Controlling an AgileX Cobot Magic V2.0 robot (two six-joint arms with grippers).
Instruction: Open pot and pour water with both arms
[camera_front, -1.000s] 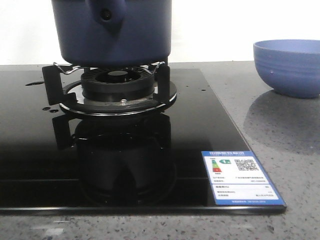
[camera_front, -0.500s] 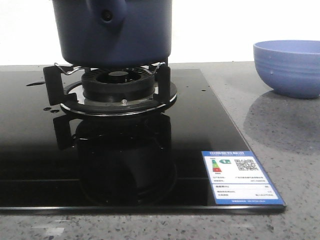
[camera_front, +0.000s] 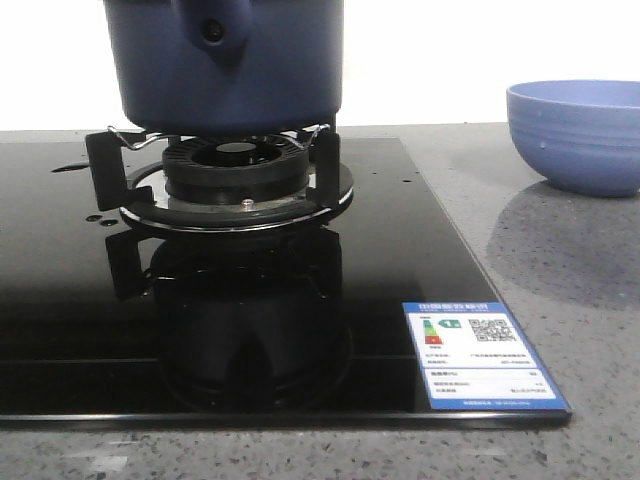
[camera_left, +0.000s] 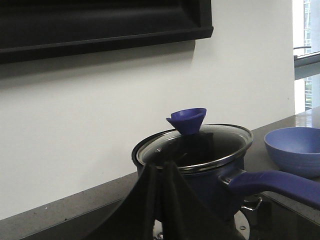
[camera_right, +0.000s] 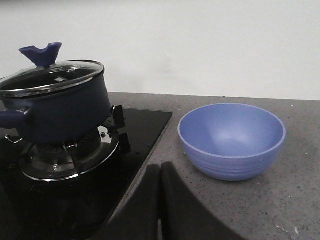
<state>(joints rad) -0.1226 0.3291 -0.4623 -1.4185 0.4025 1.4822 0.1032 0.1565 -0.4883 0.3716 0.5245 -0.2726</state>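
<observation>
Navy pot (camera_left: 200, 170) sitting lidded on burner (camera_front: 235, 175), awaiting opening. Bowl (camera_right: 232, 140) waiting just beyond right gripper (camera_right: 160, 200). Fingers of both grippers, left gripper (camera_left: 159, 200) included, pressing together, holding nothing.

The front view sits low and close at the stove's (camera_front: 250, 330) near edge, cutting off the pot's (camera_front: 225, 65) top. The left wrist view looks at the pot (camera_left: 200, 165) from its handle side; the right, across the tabletop (camera_right: 280, 200). All three share pot and bowl (camera_right: 231, 140).
</observation>
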